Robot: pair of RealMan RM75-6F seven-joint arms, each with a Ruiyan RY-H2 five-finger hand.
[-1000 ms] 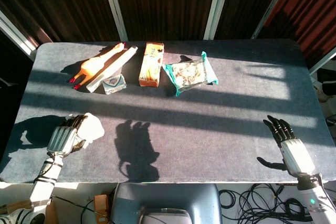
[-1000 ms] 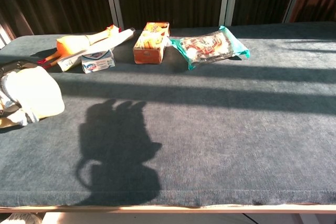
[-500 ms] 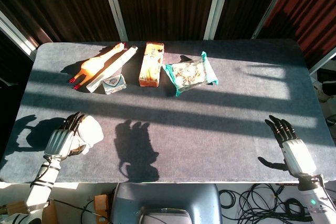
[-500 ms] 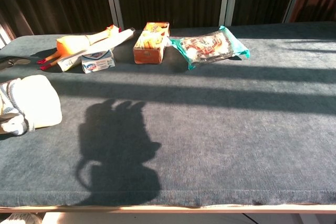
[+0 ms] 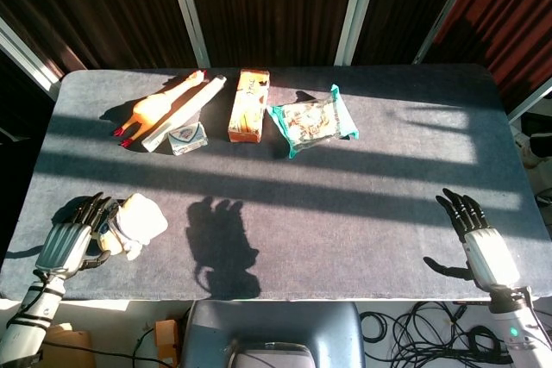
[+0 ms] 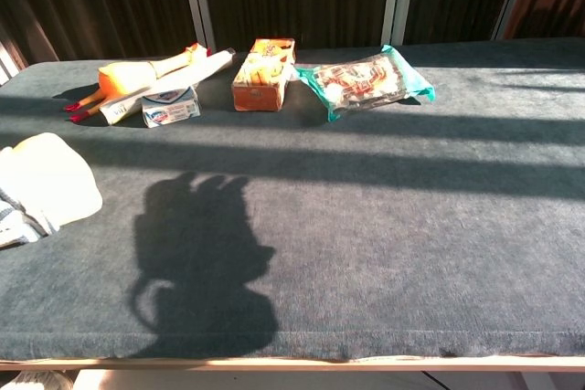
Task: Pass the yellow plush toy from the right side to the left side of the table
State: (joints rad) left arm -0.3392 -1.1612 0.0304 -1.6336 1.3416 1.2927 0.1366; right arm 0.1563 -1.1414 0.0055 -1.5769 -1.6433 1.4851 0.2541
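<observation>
The left hand (image 5: 67, 243) had drawn back toward the near left edge since 1 second earlier, fingers now spread apart and holding nothing. The toy (image 5: 141, 223) lay released on the table (image 5: 345, 213) just beside that hand, at the near left; whether fingertips touched it could not be told. The right hand (image 5: 477, 239) remained at the near right edge, fingers apart, empty. Judgement: the transfer appeared complete, with only withdrawal left. Farther back, the rubber chicken (image 5: 159, 105), tube (image 5: 185, 112), box (image 5: 248, 103) and snack packet (image 5: 310, 121) stood undisturbed.
</observation>
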